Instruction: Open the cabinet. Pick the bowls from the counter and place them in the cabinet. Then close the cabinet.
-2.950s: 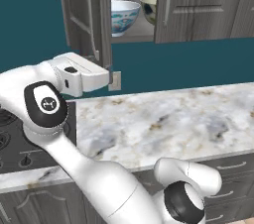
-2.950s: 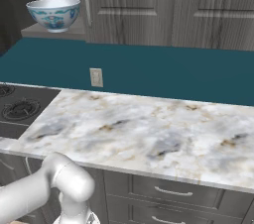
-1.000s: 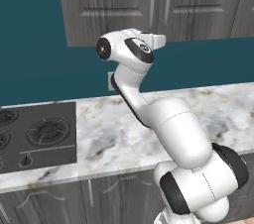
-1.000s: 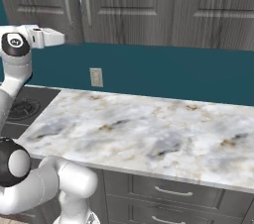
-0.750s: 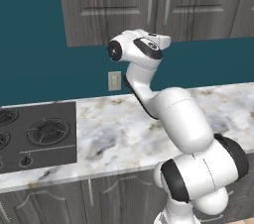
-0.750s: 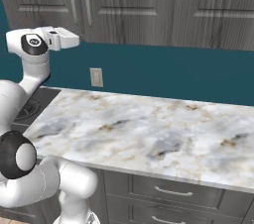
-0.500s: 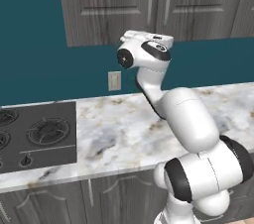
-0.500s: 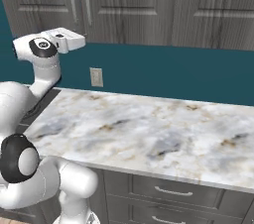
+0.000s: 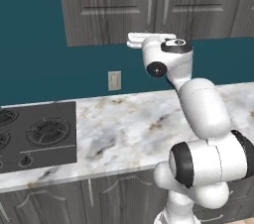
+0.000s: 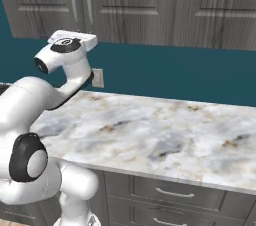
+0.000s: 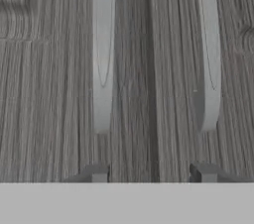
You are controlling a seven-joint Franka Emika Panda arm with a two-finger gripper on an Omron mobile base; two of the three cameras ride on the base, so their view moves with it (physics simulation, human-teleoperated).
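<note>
Hand view: the cabinet (image 11: 144, 69) is faced square on, both doors shut, the seam between them running straight up the middle. Two slim bar handles (image 11: 102, 54) are seen standing upright, one either side of that seam, their long axes parallel to it. The gripper (image 11: 151, 171) is centred just below the seam, its fingertips (image 11: 97, 171) spread apart with nothing between them, one tip under each handle's lower end.

In the left base view the gripper (image 9: 135, 39) is held level at the cabinet's (image 9: 119, 5) bottom edge, pointing at the doors, close to them; contact cannot be made out. The counter (image 9: 129, 129) lies well below, and no bowls are seen on the part of it in view. They are judged to be behind the closed doors, so the closing step appears done.

The deciding relation: doors directly ahead of the jaws, handles above the tips. A straight retreat away from the door face is what seems called for.
</note>
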